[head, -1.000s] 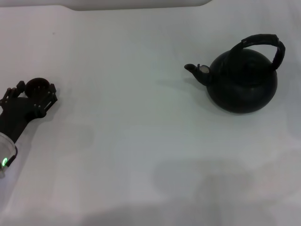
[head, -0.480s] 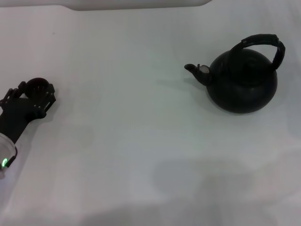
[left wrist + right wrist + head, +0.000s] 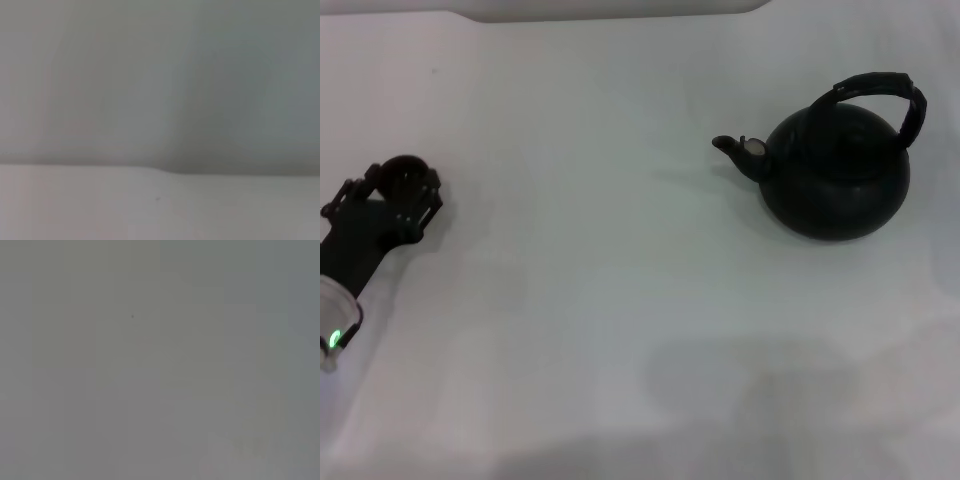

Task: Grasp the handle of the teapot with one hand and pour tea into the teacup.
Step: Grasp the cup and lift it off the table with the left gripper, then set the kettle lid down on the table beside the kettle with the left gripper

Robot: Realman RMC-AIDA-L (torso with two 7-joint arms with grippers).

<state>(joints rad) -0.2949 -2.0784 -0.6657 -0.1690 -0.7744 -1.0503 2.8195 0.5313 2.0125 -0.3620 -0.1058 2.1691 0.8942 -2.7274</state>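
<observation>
A white counter (image 3: 620, 300) fills the head view, its far edge running along the top of the picture and a broad bare stretch lying between the two things on it. The teapot (image 3: 835, 175) sits upright toward the far right, well in from that edge, its short spout (image 3: 732, 148) pointing toward the robot's left, so the pot's long axis runs across the counter. The handle (image 3: 885, 92) arches over the teapot's top and stands tilted toward the right side. Well apart from it, at the left border of the view, the left gripper (image 3: 395, 195) reaches away from the robot, its fingers (image 3: 425, 200) set closely around the teacup (image 3: 402, 175), which shows as a small dark round form between them. The wrist views show only pale surface, with the counter's edge running across the left one. The right gripper is not in any picture.
</observation>
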